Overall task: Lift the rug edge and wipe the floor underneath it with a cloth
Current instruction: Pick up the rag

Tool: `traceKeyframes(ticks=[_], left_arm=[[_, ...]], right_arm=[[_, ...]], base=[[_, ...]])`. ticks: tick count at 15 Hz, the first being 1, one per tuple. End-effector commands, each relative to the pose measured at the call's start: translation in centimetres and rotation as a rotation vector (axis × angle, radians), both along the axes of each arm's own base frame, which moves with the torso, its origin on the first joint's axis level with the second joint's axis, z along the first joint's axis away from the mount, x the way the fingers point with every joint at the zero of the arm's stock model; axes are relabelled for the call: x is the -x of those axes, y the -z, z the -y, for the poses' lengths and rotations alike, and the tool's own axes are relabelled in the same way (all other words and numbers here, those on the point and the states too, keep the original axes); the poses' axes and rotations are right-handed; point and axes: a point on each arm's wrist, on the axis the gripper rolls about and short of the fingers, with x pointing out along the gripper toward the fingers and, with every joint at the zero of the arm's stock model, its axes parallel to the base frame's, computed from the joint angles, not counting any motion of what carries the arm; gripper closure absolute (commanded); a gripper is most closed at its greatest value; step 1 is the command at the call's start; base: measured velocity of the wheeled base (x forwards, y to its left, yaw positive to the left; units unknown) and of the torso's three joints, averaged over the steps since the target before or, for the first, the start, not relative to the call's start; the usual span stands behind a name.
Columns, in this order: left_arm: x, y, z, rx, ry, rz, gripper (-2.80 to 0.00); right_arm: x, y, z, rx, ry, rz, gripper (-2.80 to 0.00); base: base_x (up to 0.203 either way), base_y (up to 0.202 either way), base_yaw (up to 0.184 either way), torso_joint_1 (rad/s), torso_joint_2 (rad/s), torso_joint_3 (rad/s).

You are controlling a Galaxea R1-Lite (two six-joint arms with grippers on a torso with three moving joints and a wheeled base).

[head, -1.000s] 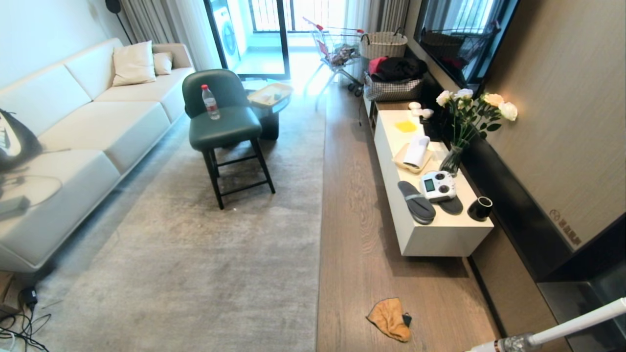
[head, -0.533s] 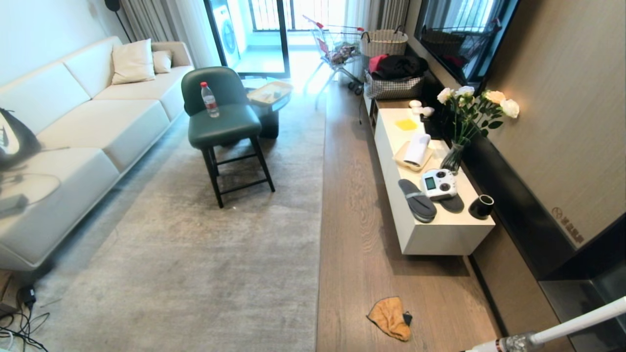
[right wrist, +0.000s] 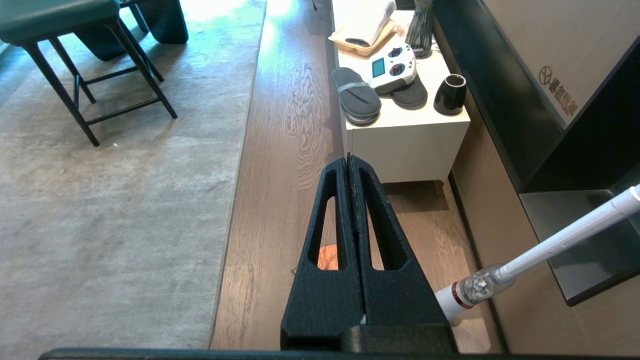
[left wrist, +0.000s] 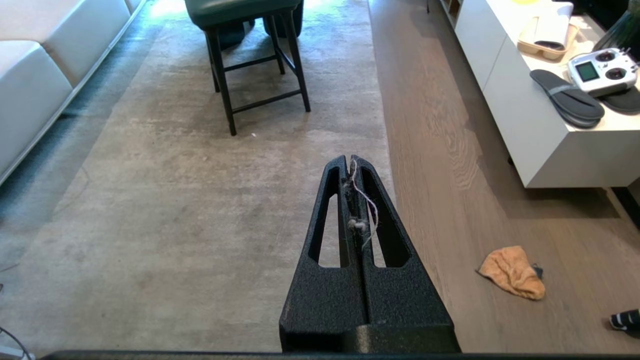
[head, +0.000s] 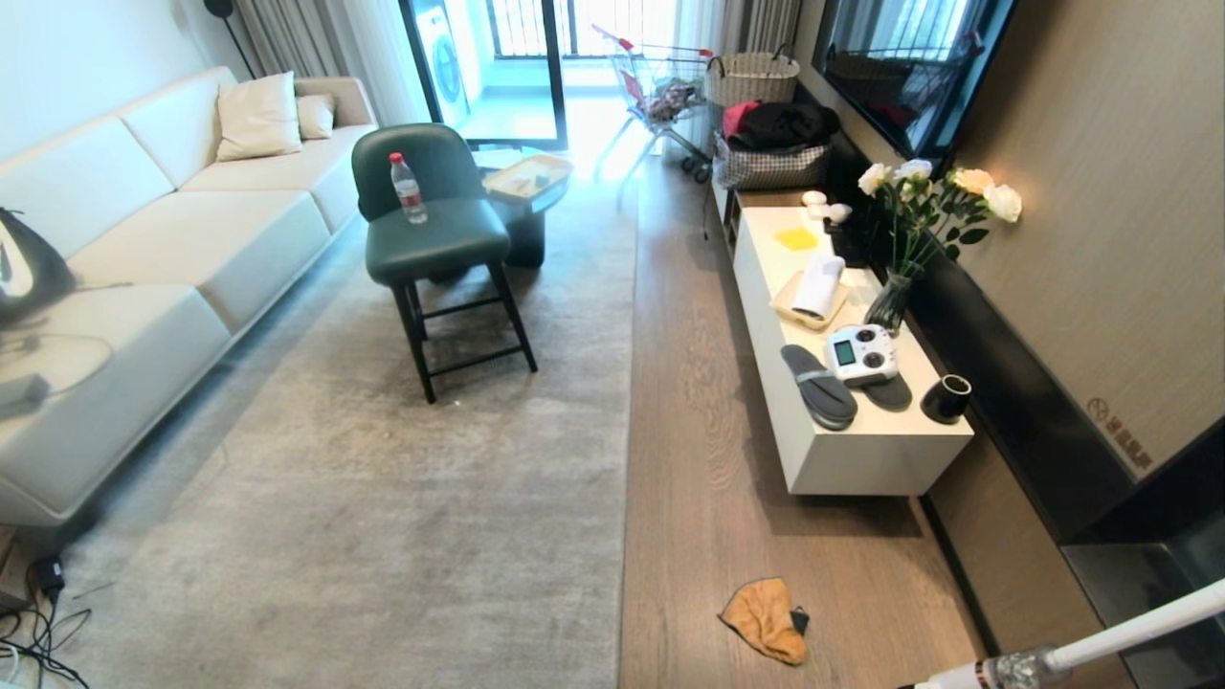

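The rug edge (head: 627, 478) runs straight away from me, with the pale grey rug on its left and the brown plank floor (head: 699, 431) on its right. The orange cloth (head: 763, 620) lies crumpled on the floor near the bottom of the head view, apart from the rug. Neither arm shows in the head view. My left gripper (left wrist: 350, 159) is shut, high above the rug edge (left wrist: 381, 100), with fluff and a thread caught between its fingers; the cloth (left wrist: 512, 272) lies off to its right. My right gripper (right wrist: 348, 157) is shut and empty above the floor, and the cloth (right wrist: 327, 257) shows through a finger slot.
A low white cabinet (head: 813, 459) along the right wall carries slippers, a controller, a cup and a vase. A green chair (head: 431, 239) stands on the rug and a sofa (head: 144, 287) lines the left. A white vacuum wand (head: 1101, 646) leans at the bottom right, and cables (head: 38, 612) lie at the bottom left.
The whole head view has shifted a little, with the far furniture sliding up the picture, so the camera has moved. Nothing in the room has moved.
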Motion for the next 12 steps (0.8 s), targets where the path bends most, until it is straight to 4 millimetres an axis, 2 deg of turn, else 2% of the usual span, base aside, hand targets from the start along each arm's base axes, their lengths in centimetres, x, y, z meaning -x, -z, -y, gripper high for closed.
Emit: traceKeyframes(ticks=[1,12], left_arm=[[0.0,0.0,0.0,0.0,0.0,0.001,0.0],[0.0,0.0,0.0,0.0,0.0,0.001,0.0]], right_arm=[[0.0,0.0,0.0,-0.001,0.0,0.0,0.0],[0.0,0.0,0.0,-0.001,0.0,0.0,0.0]], base=[[0.0,0.0,0.0,-0.132,0.32,0.178],[0.0,0.0,0.0,-0.132,0.31,0.181]])
